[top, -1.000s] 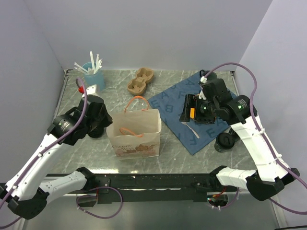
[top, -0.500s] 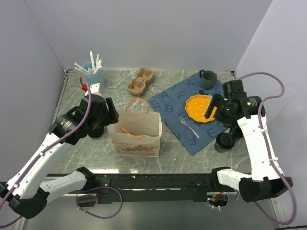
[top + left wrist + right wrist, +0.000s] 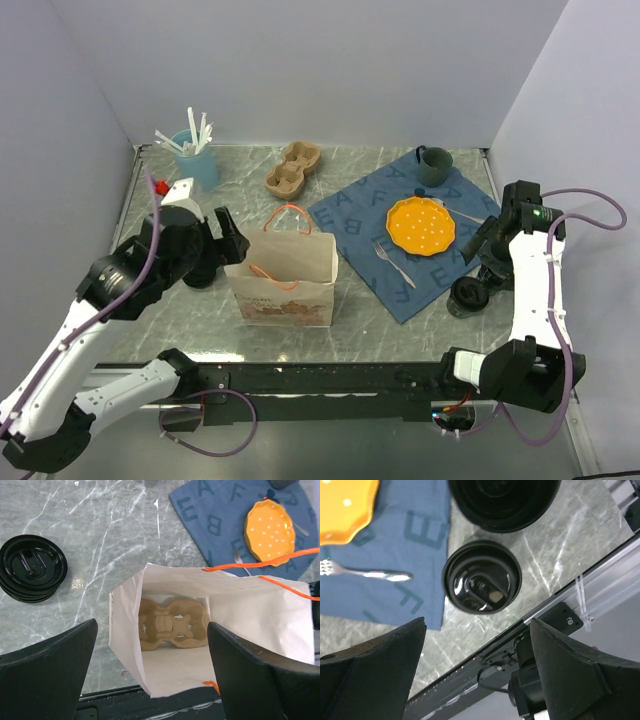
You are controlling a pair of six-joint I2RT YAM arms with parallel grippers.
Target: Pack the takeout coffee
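The takeout coffee (image 3: 467, 296), a small black cup with a lid (image 3: 482, 576), stands near the table's right front edge beside the blue cloth's corner. My right gripper (image 3: 483, 250) (image 3: 477, 675) hovers over it, open; the cup lies ahead of the fingertips, not between them. The white paper bag (image 3: 285, 275) (image 3: 250, 610) stands open at centre with orange handles. A brown cup carrier (image 3: 172, 622) lies on its floor. My left gripper (image 3: 222, 240) (image 3: 152, 675) is open wide above the bag's left side, holding nothing.
A second black round rim (image 3: 502, 500) sits just beyond the coffee. A stack of black lids (image 3: 32, 567) lies left of the bag. On the blue cloth (image 3: 360, 215) are an orange plate (image 3: 420, 224), fork (image 3: 393, 262) and teal mug (image 3: 433, 165). Another carrier (image 3: 293, 167) and stick cup (image 3: 195, 160) stand behind.
The left gripper has opened from shut and drawn back up from the bag's left edge. The right arm has swung from over the plate to above the black cup at right.
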